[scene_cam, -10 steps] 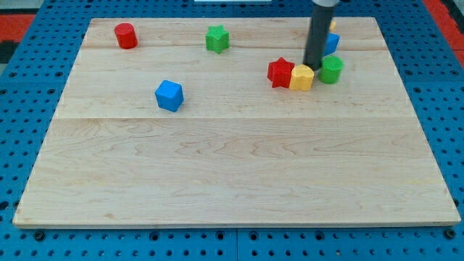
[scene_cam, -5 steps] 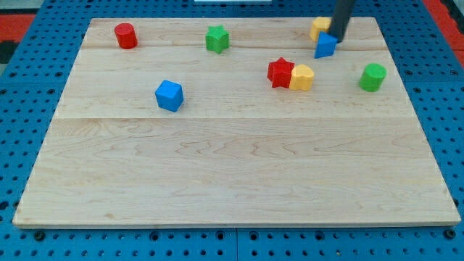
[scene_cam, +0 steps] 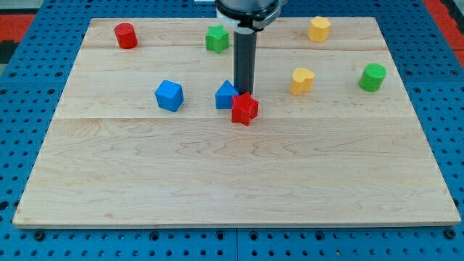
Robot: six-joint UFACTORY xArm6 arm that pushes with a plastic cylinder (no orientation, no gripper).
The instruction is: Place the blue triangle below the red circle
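The blue triangle [scene_cam: 226,95] lies near the board's middle, a little above centre. My tip [scene_cam: 242,92] stands right at its right side, touching or nearly touching it. The red star [scene_cam: 245,109] sits against the triangle's lower right, just below my tip. The red circle [scene_cam: 125,35], a short red cylinder, stands at the view's top left, far from the triangle. A blue cube [scene_cam: 169,95] lies to the left of the triangle, between it and the red circle's column.
A green star [scene_cam: 216,38] lies at the top, left of my rod. A yellow heart-like block [scene_cam: 302,80] and a green cylinder [scene_cam: 373,77] lie at the right. A yellow hexagon-like block [scene_cam: 319,28] is at the top right. The wooden board [scene_cam: 232,181] rests on a blue pegboard.
My tip has swept from the top right to the board's middle, pushing the blue triangle left and down. The red star has moved left and down too, away from the yellow heart.
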